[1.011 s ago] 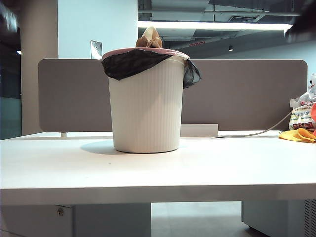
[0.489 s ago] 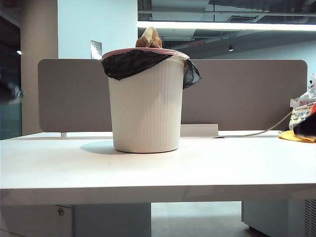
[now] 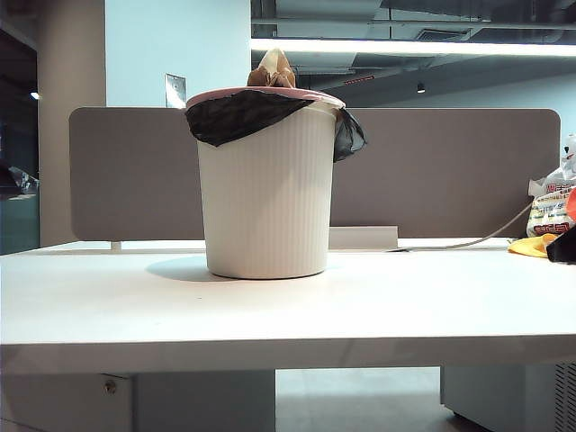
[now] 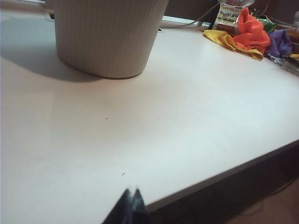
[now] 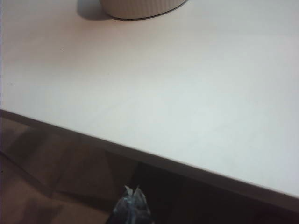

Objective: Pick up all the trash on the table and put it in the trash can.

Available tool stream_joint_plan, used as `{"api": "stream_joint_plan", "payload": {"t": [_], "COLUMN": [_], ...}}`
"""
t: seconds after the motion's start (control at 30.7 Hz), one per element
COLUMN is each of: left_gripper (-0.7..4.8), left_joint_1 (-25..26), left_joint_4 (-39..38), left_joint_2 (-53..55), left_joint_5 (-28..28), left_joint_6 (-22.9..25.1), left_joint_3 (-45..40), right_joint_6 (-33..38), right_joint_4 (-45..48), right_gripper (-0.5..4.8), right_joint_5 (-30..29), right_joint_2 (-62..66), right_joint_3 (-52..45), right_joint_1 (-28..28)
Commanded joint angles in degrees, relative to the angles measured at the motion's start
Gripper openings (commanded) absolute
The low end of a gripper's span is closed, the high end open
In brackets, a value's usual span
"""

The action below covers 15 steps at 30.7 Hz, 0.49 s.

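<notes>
Left pincer [image 4: 131, 198]: shut, empty, counter's near edge | right pincer [image 5: 132, 198]: shut, empty, off near edge | trash [image 3: 273, 70]: heaped above trash can [image 3: 266, 184] rim, counter [image 3: 288, 301] centre, 12 o'clock from pincers | risk: top wad may topple if bumped.

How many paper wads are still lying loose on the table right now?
0. The only brown paper in view pokes above the rim of the trash can; more may sit hidden inside. The table shows none, though its far ends are out of frame.
</notes>
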Motion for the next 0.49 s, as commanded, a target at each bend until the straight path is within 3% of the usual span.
{"api": "stream_joint_plan", "payload": {"t": [0.03,0.33,0.49], "left_gripper": [-0.05,-0.05,-0.05], "left_joint_1": [-0.07,0.79,9.16], "left_joint_4": [0.17,-0.48,-0.46], "left_joint_2": [0.00,-3.19,-7.56], "left_joint_5": [0.15,0.24,1.42], "left_joint_6": [-0.13,-0.11,-0.11], "left_joint_3": [-0.02,0.00,0.00], "right_joint_6": [0.22,0.22,0.20], "right_joint_4": [0.59,-2.08,-3.06], "right_gripper": [0.00,0.00,0.00], "right_joint_5": [0.26,-1.27,-1.46], "right_joint_2": [-0.07,-5.81,-13.79], "right_joint_3": [-0.24,-0.24,-0.24], "right_joint_1": [0.04,-1.66,-7.43]}}
